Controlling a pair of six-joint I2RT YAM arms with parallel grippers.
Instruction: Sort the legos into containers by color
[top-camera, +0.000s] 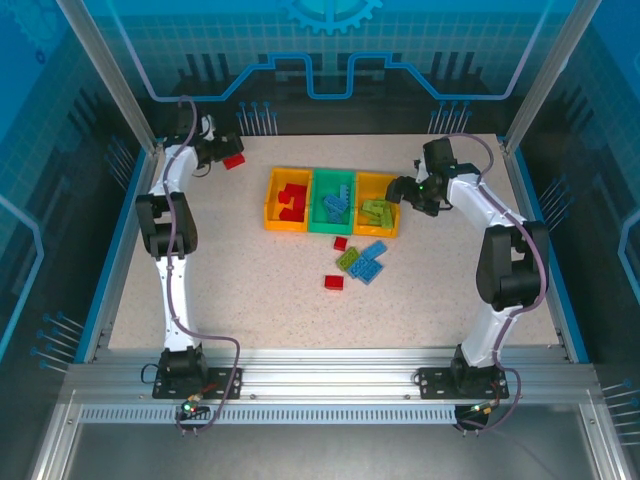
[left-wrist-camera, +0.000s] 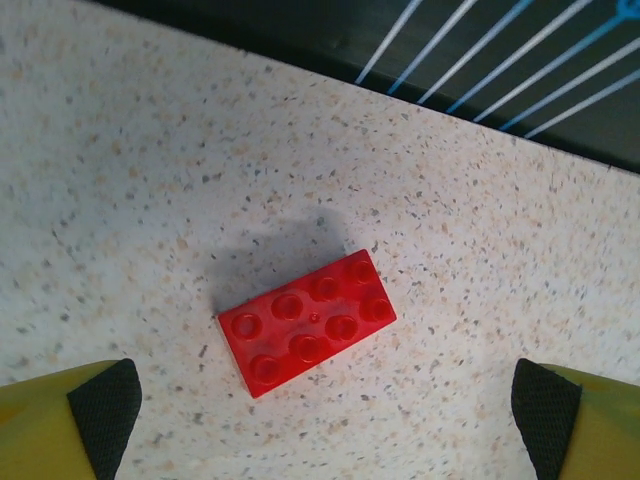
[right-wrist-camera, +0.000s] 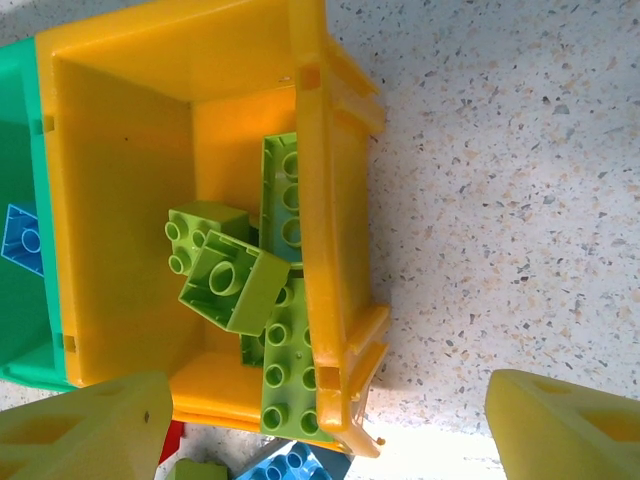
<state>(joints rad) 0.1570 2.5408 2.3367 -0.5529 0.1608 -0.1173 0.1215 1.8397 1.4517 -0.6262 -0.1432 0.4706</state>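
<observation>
My left gripper (top-camera: 222, 154) is open at the table's far left corner, and a red lego (top-camera: 234, 161) lies just beside it. In the left wrist view that red brick (left-wrist-camera: 307, 322) lies flat, studs up, ahead of the open gripper (left-wrist-camera: 320, 430) and untouched. Three containers stand in a row: a left yellow bin (top-camera: 268, 200) with red bricks, a green bin (top-camera: 331, 173) with blue ones, and a right yellow bin (top-camera: 378, 176) with light green ones. My right gripper (top-camera: 402, 190) hangs open and empty over the right bin's wall (right-wrist-camera: 320, 200); green legos (right-wrist-camera: 225, 280) lie inside.
Loose legos lie in front of the bins: a small red (top-camera: 340, 243), a green (top-camera: 348, 259), some blue ones (top-camera: 370, 262) and another red (top-camera: 334, 282). The table's back edge (left-wrist-camera: 500, 90) runs close behind the far red brick.
</observation>
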